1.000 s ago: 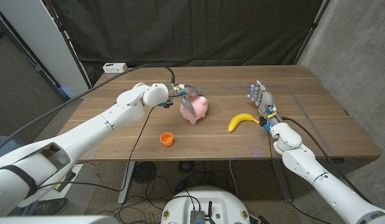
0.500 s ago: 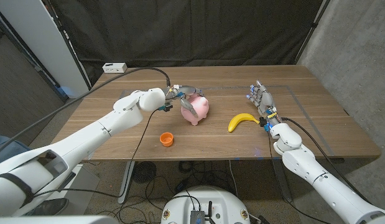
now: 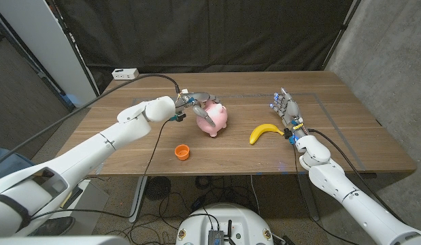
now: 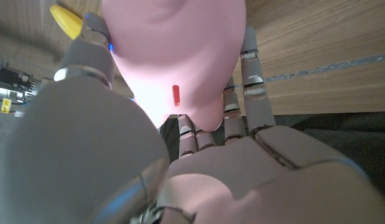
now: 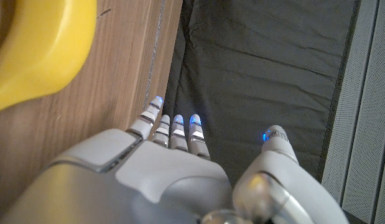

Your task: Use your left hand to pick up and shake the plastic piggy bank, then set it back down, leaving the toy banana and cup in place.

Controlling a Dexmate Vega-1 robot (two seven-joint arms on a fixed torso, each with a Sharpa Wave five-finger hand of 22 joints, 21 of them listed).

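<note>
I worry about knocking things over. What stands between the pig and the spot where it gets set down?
Nothing visible. The left hand grips the pig; the cup and banana lie off to either side.

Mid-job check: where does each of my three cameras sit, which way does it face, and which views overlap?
Head view: fixed on the head, looking down the table; both arms show, left hand gripping the piggy bank, cup in front.
Left wrist view: behind the left hand, facing the piggy bank in its fingers.
Right wrist view: behind the right hand, facing the banana and curtain.
Shared: the piggy bank in head and left wrist; the banana in head and right wrist.
</note>
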